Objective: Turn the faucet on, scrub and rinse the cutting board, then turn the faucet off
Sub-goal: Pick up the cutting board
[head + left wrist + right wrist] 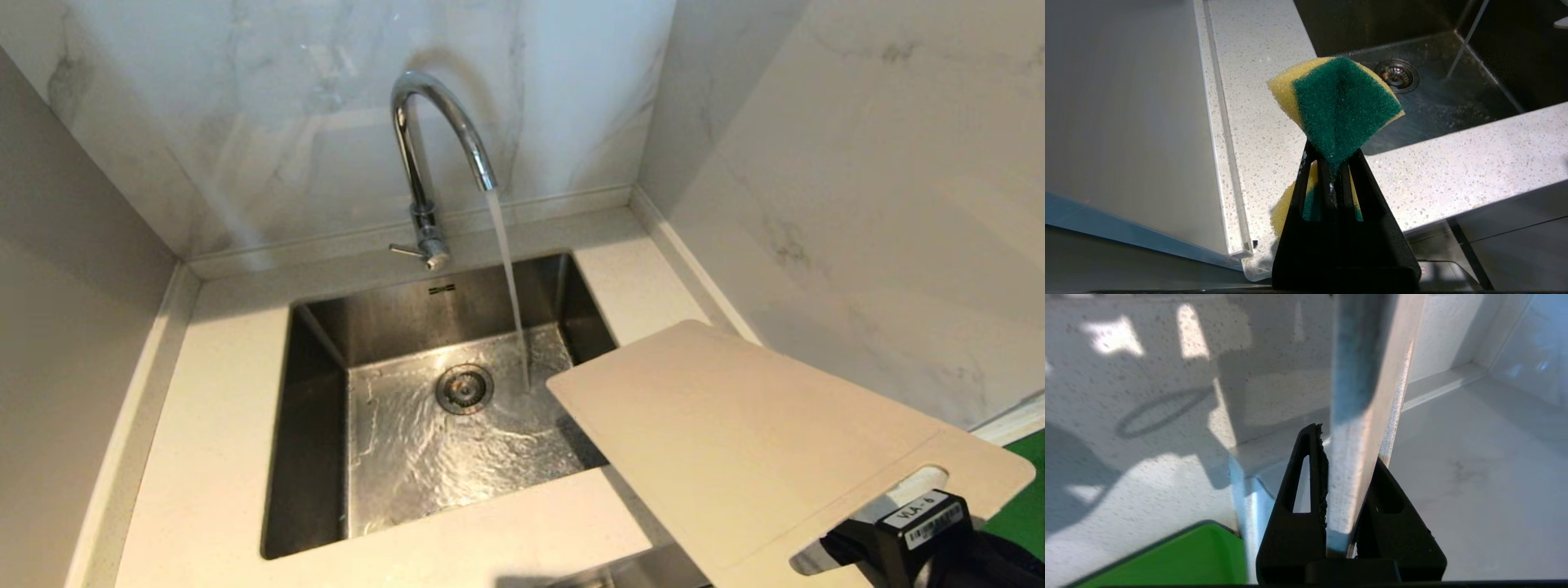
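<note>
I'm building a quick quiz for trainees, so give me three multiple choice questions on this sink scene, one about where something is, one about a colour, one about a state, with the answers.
1. Where does the cutting board sit?
A. Flat in the sink basin
B. Held by the right gripper, right of the sink, one corner over the basin
C. Leaning on the back wall

2. What colours is the sponge in the left gripper?
A. Yellow and green
B. Pink and white
C. Blue only

3. What state is the faucet in?
A. Off
B. Dripping only
C. Running

Answers: 1 B, the fingers clamp its handle end in the right wrist view. 2 A, a green pad on yellow foam. 3 C, a steady stream falls into the basin.
</note>
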Available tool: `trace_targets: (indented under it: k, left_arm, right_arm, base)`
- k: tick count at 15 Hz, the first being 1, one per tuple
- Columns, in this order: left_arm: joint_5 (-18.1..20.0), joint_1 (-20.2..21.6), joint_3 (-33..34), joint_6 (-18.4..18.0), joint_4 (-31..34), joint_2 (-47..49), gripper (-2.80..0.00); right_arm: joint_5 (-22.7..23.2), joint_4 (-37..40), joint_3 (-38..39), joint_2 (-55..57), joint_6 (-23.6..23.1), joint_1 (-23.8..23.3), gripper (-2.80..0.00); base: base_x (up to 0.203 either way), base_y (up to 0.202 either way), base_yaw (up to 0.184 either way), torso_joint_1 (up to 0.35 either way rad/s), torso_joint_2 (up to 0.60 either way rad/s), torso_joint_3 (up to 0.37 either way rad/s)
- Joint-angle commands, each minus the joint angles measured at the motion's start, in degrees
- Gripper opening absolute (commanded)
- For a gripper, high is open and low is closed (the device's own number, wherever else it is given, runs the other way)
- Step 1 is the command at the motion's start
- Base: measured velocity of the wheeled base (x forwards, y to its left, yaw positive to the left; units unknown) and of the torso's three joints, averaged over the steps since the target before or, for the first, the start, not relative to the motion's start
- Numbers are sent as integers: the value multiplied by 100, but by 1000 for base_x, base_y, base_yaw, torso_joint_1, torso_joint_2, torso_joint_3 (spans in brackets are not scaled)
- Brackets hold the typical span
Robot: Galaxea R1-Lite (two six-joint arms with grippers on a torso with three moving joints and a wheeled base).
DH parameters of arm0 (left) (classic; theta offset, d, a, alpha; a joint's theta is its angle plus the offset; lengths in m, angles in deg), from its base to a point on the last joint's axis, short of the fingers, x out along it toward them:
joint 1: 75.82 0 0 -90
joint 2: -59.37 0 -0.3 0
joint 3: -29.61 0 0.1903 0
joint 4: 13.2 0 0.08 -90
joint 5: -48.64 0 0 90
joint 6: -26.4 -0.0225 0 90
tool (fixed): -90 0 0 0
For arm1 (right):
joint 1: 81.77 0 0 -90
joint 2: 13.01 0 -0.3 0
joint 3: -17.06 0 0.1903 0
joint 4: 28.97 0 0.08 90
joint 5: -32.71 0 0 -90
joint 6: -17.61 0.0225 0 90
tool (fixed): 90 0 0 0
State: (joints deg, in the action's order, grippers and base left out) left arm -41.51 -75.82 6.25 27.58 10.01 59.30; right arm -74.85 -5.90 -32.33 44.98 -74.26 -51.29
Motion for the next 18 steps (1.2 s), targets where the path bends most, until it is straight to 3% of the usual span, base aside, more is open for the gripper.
trace_targets:
  k: [1, 10, 18]
  left_arm:
    - [-2, 0, 9, 5, -2, -1, -280]
    - [-2, 0, 13, 5, -2, -1, -280]
    - [-2, 0, 9, 5, -2, -1, -280]
  right_arm:
    - [-3, -40, -43, -24, -306, 2, -280]
    - [728, 233, -550, 412, -378, -24, -280]
    - [789, 241, -816, 925, -603, -33, -280]
  base:
    - [0, 0, 0, 0, 0, 0]
    - [0, 0, 0, 0, 0, 0]
    - [0, 0, 0, 0, 0, 0]
